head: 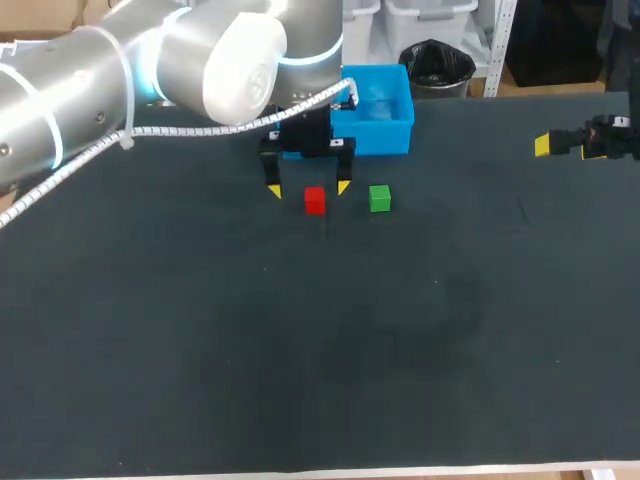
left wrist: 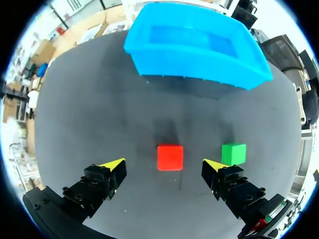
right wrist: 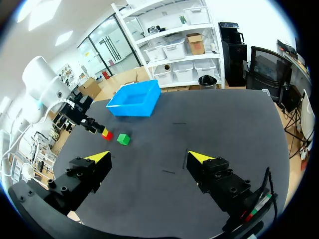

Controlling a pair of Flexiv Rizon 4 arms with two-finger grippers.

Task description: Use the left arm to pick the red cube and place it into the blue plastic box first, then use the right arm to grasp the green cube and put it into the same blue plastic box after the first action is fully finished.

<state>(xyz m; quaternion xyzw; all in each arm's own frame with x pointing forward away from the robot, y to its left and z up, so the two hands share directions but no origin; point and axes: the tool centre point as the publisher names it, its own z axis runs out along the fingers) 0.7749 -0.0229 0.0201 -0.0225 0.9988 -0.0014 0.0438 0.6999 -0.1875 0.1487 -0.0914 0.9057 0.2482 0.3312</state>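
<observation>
We position the left gripper point(head: 308, 188) open astride the red cube point(left wrist: 170, 157) for first pickup; the right gripper point(right wrist: 149, 158) rests open, well apart.

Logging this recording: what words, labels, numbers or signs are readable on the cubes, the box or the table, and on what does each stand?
No readable text in any view.
red cube: plain faces, no print.
green cube: plain faces, no print.
blue plastic box: no label on the walls that show.
table: faint marks only, no text.
</observation>
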